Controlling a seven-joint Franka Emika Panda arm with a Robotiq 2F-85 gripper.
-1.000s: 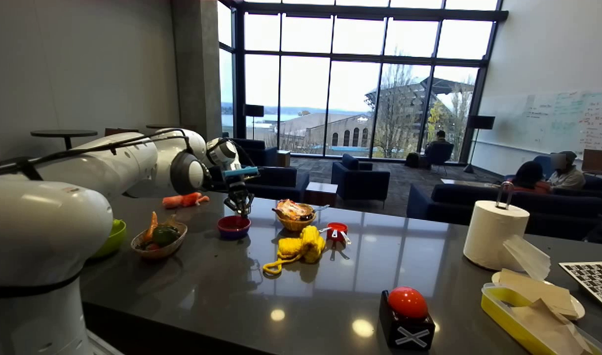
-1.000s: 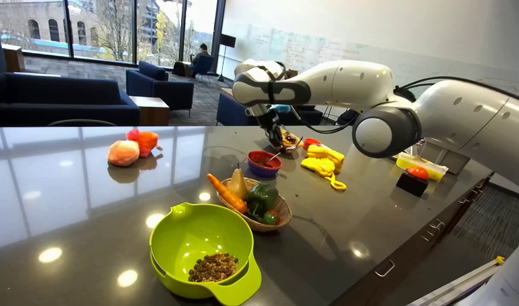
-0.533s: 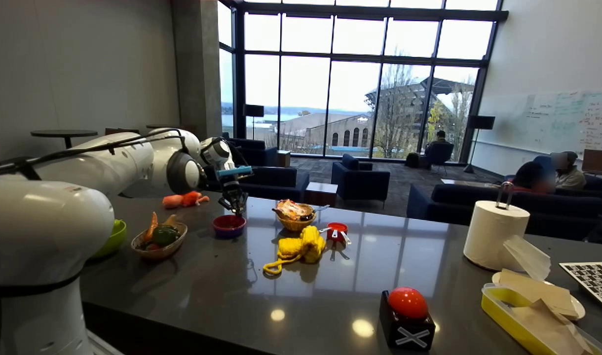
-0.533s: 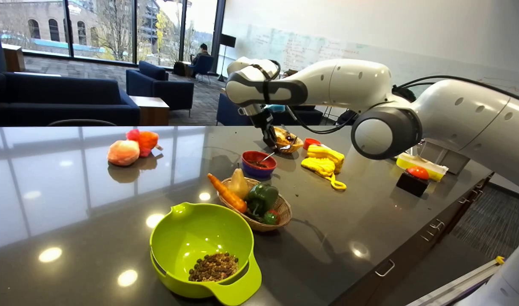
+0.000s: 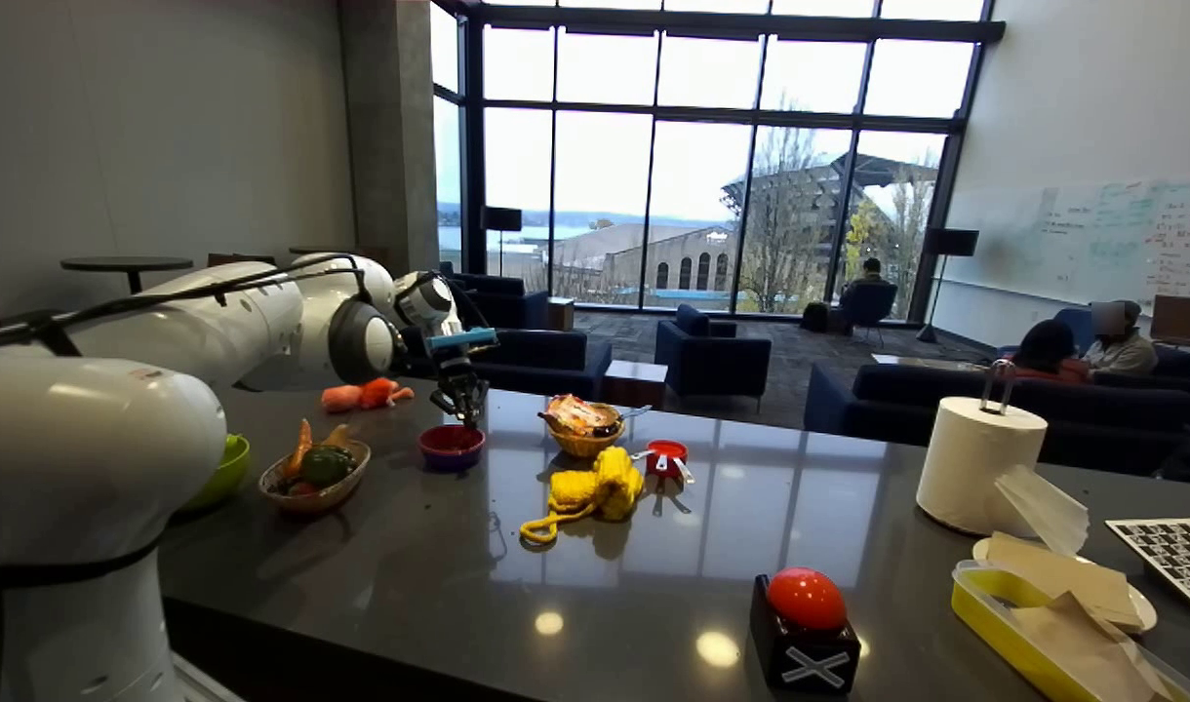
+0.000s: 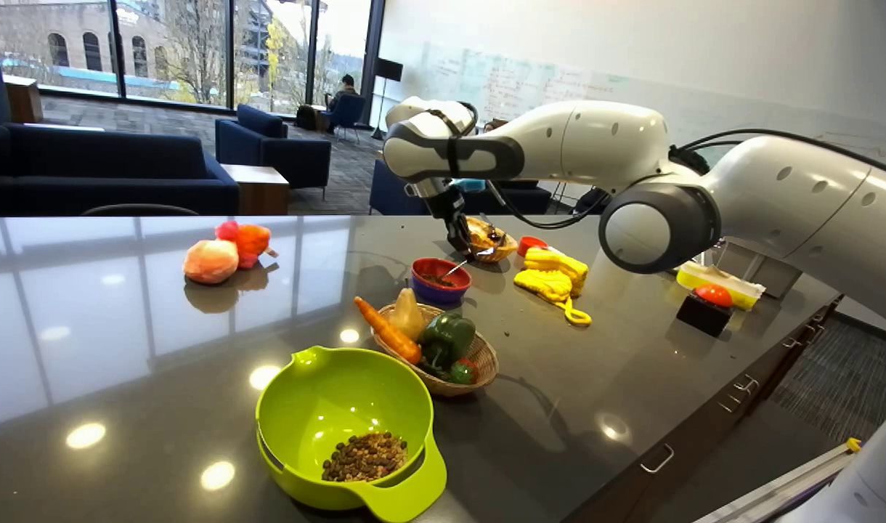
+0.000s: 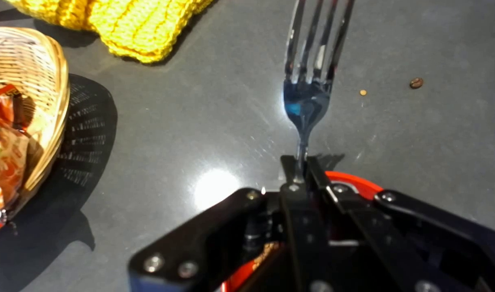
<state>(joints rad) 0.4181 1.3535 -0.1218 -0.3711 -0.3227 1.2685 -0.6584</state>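
The dark bench (image 5: 429, 575) is stretching beneath the hand (image 7: 301, 166). A wicker basket (image 7: 30, 52) is standing near the hand, a red-and-purple bowl (image 6: 441, 293) is sitting just below it, and the hand is gripping a metal fork (image 7: 306, 99) by its neck.

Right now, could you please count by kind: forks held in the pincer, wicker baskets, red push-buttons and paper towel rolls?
Fork held in the pincer: 1
Basket of vegetables, basket of packets, both wicker: 2
Red push-button: 1
Paper towel roll: 1
Total: 5
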